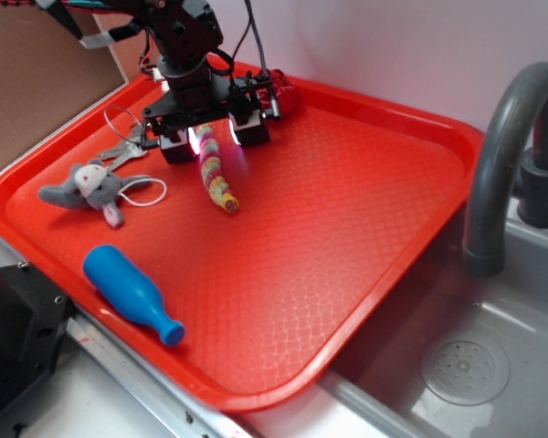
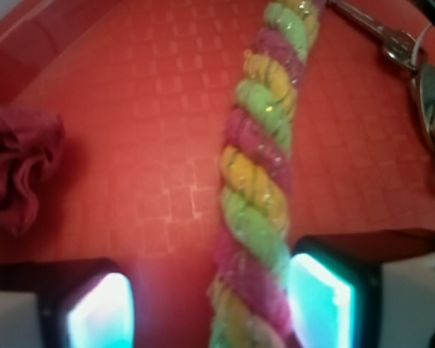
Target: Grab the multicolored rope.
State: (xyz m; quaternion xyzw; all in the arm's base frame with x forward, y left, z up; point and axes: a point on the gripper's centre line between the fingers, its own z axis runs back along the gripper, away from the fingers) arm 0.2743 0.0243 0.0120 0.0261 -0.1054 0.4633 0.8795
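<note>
On the left of the red tray [image 1: 374,210], a blue bottle [image 1: 132,294] lies on its side near the front edge, and a grey plush mouse [image 1: 89,187] with a thin white string [image 1: 146,193] lies behind it, next to some keys [image 1: 123,151]. Further right, the multicolored rope [image 1: 215,173] lies on the tray floor, its far end under the claw [image 1: 205,137] and its near end pointing toward the front. The claw is lowered over the rope with its jaws spread, one on either side of it; in the wrist view the rope [image 2: 257,196] runs between the lit fingertips [image 2: 322,297], close against the right one and apart from the left, so it is not yet clenched. A dark red fabric ball [image 1: 286,96] sits just right of the claw near the tray's back rim. At the far right, past the tray's edge, a grey faucet [image 1: 498,164] arches over a sink [image 1: 466,370].
</note>
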